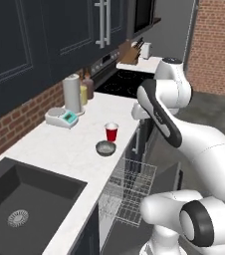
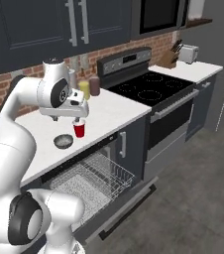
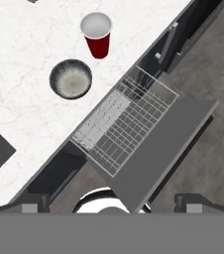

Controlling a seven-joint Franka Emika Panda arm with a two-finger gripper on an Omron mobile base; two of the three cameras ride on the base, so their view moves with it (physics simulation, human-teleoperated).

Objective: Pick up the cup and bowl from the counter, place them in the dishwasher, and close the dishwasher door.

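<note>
Clearly the cup (image 3: 97,33), red with a whitish inside, stands upright on the counter (image 3: 25,44) below and ahead of the gripper (image 3: 112,204), just beside the grey bowl (image 3: 71,78). Fingers look apart, holding nothing. A careless descent could topple the cup or nudge the bowl off the edge.

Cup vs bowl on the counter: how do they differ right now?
Colour: the cup is red with a whitish inside; the bowl is grey metallic with a pale speckled inside. Shape: the cup is taller and tapered, the bowl shallow and wider. Place: the bowl sits nearer the sink, the cup nearer the stove. Shared: both stand upright, apart, near the counter edge above the pulled-out dishwasher rack.
</note>
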